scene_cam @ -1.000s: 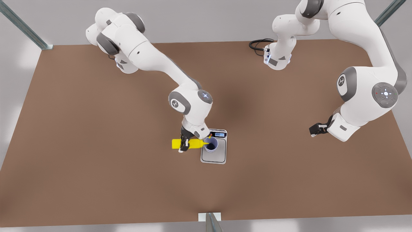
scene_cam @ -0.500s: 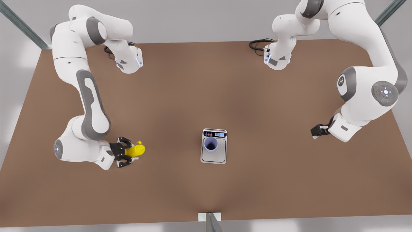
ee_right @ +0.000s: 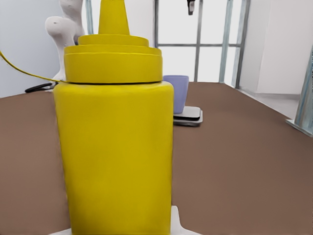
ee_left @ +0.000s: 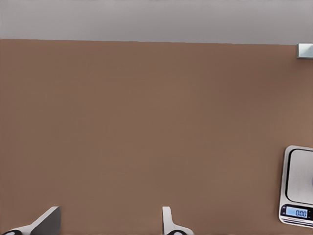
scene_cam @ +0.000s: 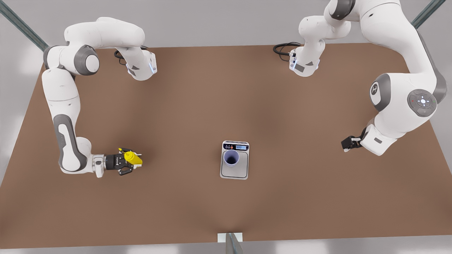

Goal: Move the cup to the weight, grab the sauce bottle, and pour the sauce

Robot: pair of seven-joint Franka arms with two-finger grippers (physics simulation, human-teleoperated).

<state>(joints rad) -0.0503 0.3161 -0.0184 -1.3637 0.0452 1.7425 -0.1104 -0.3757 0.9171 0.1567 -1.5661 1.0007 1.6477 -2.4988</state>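
The lavender-blue cup (scene_cam: 231, 158) stands upright on the silver-grey scale (scene_cam: 235, 172), near its display strip. Far toward the front view's left, my right gripper (scene_cam: 133, 161) is shut on the yellow sauce bottle (scene_cam: 133, 158), low over the table. In the right wrist view the sauce bottle (ee_right: 115, 147) is upright with its nozzle up, and the cup (ee_right: 177, 93) sits on the scale (ee_right: 190, 116) behind it. My left gripper (scene_cam: 343, 144) waits open at the front view's right. Its fingers (ee_left: 168, 223) hold nothing, with the scale (ee_left: 298, 188) off to one side.
The brown table (scene_cam: 226, 88) spreads wide around the scale. Both arm bases (scene_cam: 141, 67) stand at the far edge, with a black cable (scene_cam: 282, 47) beside one. Metal frame posts (scene_cam: 231, 243) stand at the table's edges.
The right arm has swung the sauce bottle away from the cup to the front view's left and turned it from tipped sideways to upright. The left arm has stayed put.
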